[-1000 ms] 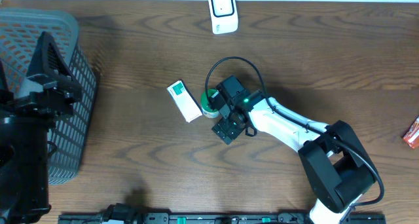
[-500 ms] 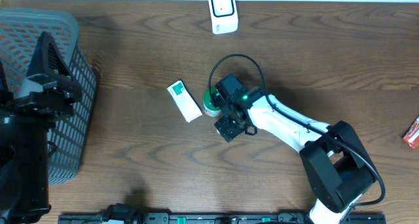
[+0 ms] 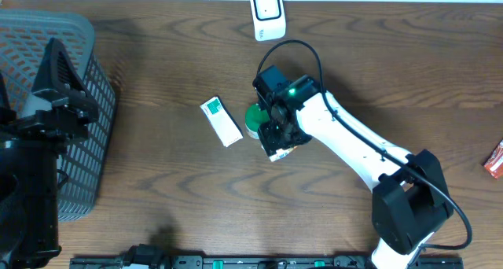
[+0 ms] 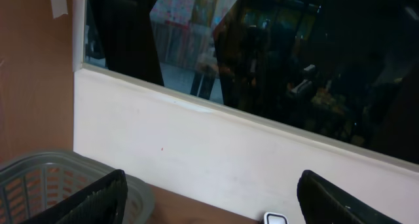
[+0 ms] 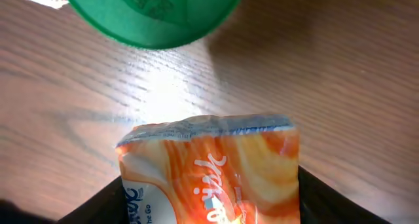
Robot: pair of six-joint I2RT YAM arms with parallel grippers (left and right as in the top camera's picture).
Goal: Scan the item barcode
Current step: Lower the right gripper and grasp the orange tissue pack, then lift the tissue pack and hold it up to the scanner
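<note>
Orange pouch (image 5: 209, 165) is sitting in my right claw (image 3: 276, 145), jaws half-closed and gripping it; scanner (image 3: 267, 15) is standing straight up-frame at top ctr, w/ me being the nearer arm.

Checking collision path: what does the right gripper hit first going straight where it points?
Probably the wooden table top dead ahead; the orange foil packet in the right gripper would touch it first. Depth unclear.
</note>
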